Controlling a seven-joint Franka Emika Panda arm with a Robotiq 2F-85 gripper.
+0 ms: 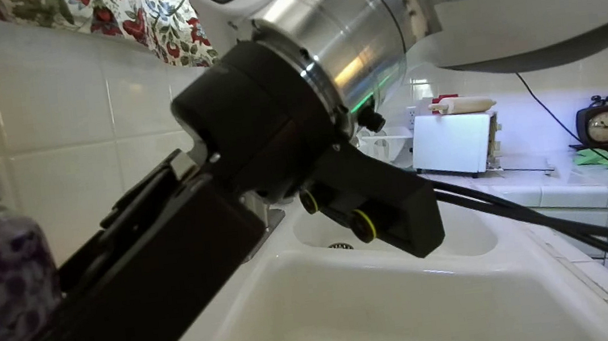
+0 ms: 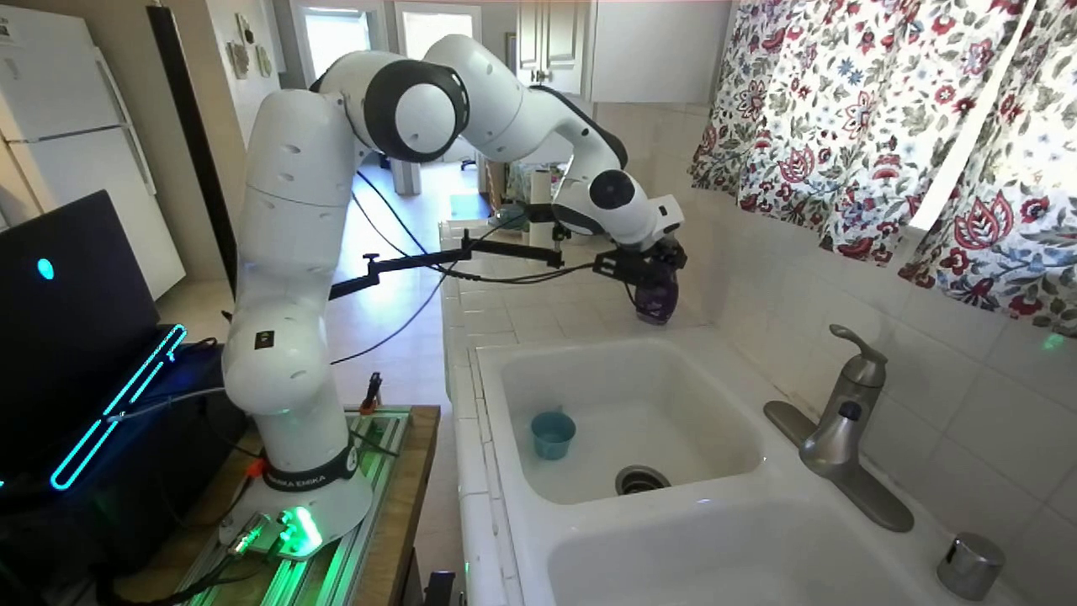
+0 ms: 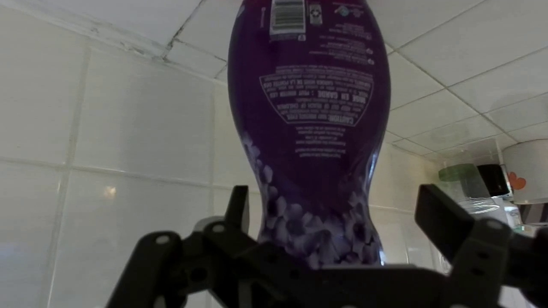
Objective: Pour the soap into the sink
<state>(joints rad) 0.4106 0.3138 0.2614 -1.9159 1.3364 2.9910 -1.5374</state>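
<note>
The soap, a bottle with purple liquid and a flower-patterned label, stands upright on the counter beyond the sink. It shows in both exterior views [image 1: 0, 291] [image 2: 656, 301] and in the wrist view [image 3: 312, 107]. That wrist picture is upside down. My gripper [image 3: 336, 209] is open around the bottle's narrower part. A gap shows on both sides, wider on the right. In an exterior view the gripper [image 2: 660, 268] covers the bottle's upper part. The white double-basin sink [image 2: 732, 484] also shows in an exterior view [image 1: 400, 265]. Its metal faucet [image 2: 846, 412] stands by the wall.
A tiled wall [image 3: 141, 128] runs close beside the bottle. A teal cup [image 2: 553, 435] sits in the far basin near the drain [image 2: 641, 480]. A metal cap [image 2: 972, 566] stands on the sink rim. Jars [image 3: 471, 184] and a white canister [image 3: 528, 171] stand farther along the counter.
</note>
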